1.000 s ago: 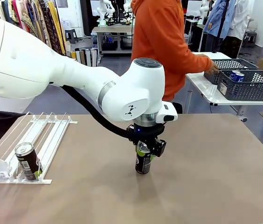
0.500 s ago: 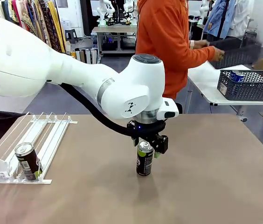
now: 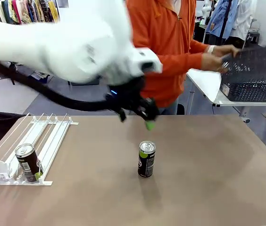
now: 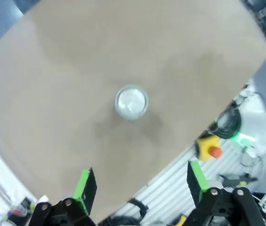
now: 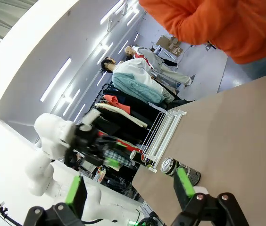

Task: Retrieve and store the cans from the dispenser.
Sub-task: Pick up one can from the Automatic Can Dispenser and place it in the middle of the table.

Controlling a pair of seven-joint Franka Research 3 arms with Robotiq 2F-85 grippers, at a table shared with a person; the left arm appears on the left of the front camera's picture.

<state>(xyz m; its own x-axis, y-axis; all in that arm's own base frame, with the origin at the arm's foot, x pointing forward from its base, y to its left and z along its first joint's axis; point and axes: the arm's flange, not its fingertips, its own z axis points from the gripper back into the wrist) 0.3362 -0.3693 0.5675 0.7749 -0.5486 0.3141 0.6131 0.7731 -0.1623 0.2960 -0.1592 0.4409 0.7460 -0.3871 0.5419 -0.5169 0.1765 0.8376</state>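
Left gripper (image 3: 135, 114), empty and wide open, hangs above upright centre can (image 3: 146, 159); dispenser can (image 3: 28, 162) sits lower left, nearer this arm.

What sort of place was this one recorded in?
Probably a robotics lab staged like a shop: a can dispenser on a work table, hanging clothes behind, and a lattice basket on a side table.
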